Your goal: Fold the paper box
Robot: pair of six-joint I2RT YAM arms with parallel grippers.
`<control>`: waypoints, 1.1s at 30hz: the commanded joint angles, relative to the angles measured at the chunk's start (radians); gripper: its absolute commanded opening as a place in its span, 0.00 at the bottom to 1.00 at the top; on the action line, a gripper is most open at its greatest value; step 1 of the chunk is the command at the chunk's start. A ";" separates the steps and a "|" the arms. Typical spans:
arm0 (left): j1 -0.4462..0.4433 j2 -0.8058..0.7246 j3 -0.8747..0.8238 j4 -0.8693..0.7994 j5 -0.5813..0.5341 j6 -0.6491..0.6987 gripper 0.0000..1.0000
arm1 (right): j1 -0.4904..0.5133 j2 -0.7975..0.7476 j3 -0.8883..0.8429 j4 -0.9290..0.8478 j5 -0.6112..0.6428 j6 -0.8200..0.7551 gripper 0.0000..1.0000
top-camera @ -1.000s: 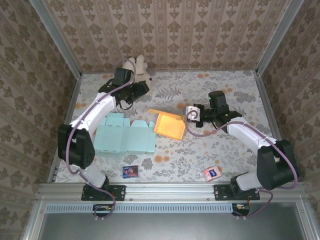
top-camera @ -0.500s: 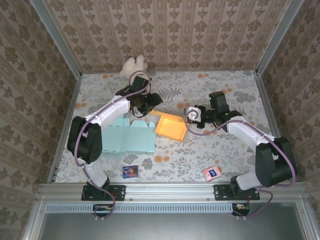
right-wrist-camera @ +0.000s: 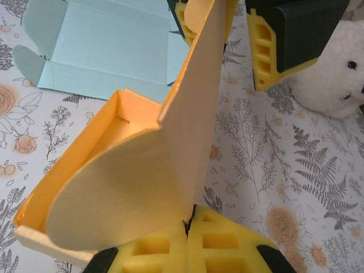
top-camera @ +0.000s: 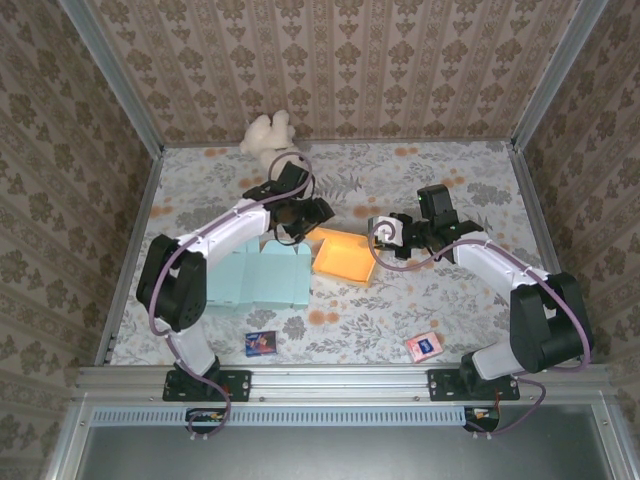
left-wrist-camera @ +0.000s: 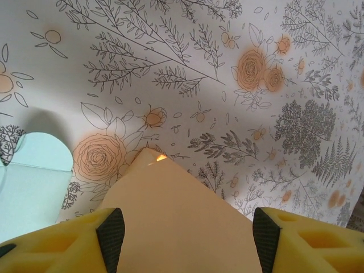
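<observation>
My right gripper (right-wrist-camera: 189, 226) has its yellow fingers pressed together on the rounded lid flap (right-wrist-camera: 131, 193) of the orange paper box (right-wrist-camera: 68, 176), pinching the flap's lower edge so that it stands upright over the open tray. In the overhead view this gripper (top-camera: 385, 235) sits at the box's right side, and the box (top-camera: 340, 258) lies near the middle of the floral tablecloth (top-camera: 440, 300).

My left gripper (left-wrist-camera: 187, 230) comes in from the far side with its jaws spread, one black-padded finger (left-wrist-camera: 111, 233) on each side of the flap (left-wrist-camera: 176, 210). From the right wrist camera I see clear space between the flap and one left finger. I cannot tell whether the other finger touches it. From overhead, the left gripper (top-camera: 310, 213) hangs over the box's far left corner.

A pale blue cardboard blank (top-camera: 255, 275) lies unfolded and flat just left of the orange box, touching or nearly touching it. A white plush toy (top-camera: 268, 130) rests against the back wall, well apart from both.
</observation>
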 commanded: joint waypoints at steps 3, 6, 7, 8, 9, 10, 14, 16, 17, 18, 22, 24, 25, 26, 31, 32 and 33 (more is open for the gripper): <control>-0.064 -0.060 0.012 -0.028 -0.043 -0.063 0.64 | -0.001 0.007 0.012 -0.018 0.009 -0.022 0.03; -0.099 -0.065 -0.001 -0.005 -0.057 -0.110 0.63 | 0.009 0.020 0.020 -0.060 0.013 -0.054 0.04; -0.108 -0.062 0.001 -0.001 -0.058 -0.122 0.62 | 0.015 0.025 0.024 -0.074 0.025 -0.062 0.04; -0.115 -0.060 0.006 0.006 -0.059 -0.128 0.61 | 0.021 0.028 0.027 -0.084 0.036 -0.068 0.04; -0.122 -0.058 0.012 0.007 -0.060 -0.130 0.60 | 0.025 0.030 0.028 -0.091 0.041 -0.072 0.04; -0.130 -0.054 0.022 0.004 -0.064 -0.130 0.60 | 0.028 0.031 0.029 -0.095 0.045 -0.075 0.04; -0.149 -0.046 0.045 -0.042 -0.104 -0.103 0.59 | 0.033 0.025 0.029 -0.101 0.050 -0.075 0.07; -0.152 -0.055 0.023 -0.052 -0.133 -0.096 0.58 | 0.033 0.022 0.028 -0.100 0.060 -0.074 0.18; -0.152 -0.061 0.007 -0.049 -0.150 -0.092 0.58 | 0.032 0.019 0.029 -0.102 0.069 -0.075 0.19; -0.152 -0.067 -0.012 -0.045 -0.165 -0.089 0.58 | 0.033 0.018 0.030 -0.105 0.076 -0.075 0.19; -0.150 -0.082 -0.076 -0.049 -0.225 -0.081 0.53 | 0.033 -0.001 0.029 -0.123 0.093 -0.076 0.23; -0.148 -0.081 -0.093 -0.043 -0.227 -0.087 0.52 | 0.033 -0.013 0.031 -0.135 0.114 -0.074 0.30; -0.150 -0.078 -0.099 -0.038 -0.225 -0.090 0.51 | 0.033 -0.022 0.030 -0.141 0.131 -0.069 0.33; -0.151 -0.074 -0.101 -0.032 -0.220 -0.089 0.50 | 0.034 -0.033 0.029 -0.147 0.148 -0.064 0.36; -0.153 -0.056 -0.087 -0.051 -0.247 -0.092 0.46 | 0.040 -0.124 0.005 -0.152 0.260 -0.050 0.47; -0.154 -0.056 -0.089 -0.051 -0.250 -0.094 0.46 | 0.043 -0.146 -0.004 -0.148 0.296 -0.049 0.48; -0.156 -0.058 -0.089 -0.052 -0.253 -0.096 0.46 | 0.043 -0.167 -0.016 -0.137 0.325 -0.042 0.49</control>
